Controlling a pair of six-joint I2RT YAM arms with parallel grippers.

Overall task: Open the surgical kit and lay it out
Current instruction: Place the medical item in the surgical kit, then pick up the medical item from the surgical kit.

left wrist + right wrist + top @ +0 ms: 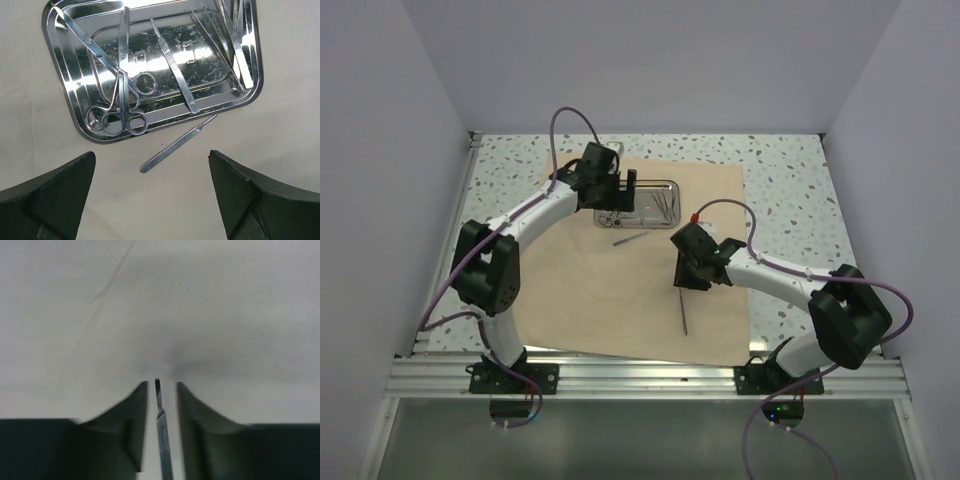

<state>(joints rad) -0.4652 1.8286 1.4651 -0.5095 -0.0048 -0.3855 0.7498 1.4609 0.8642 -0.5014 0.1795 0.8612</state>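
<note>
Wrap point(600, 290) spread, two tools point(177, 143) out, rest waiting in tray point(54, 55); left fingers point(50, 200) wide open, right fingers point(120, 440) slightly parted astride one tool point(160, 440).

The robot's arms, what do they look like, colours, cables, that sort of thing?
Both the left arm and right arm have white links between bulky black joint housings. A purple cable loops along each. The left end effector and right end effector each have two dark wedge-shaped fingers.
</note>
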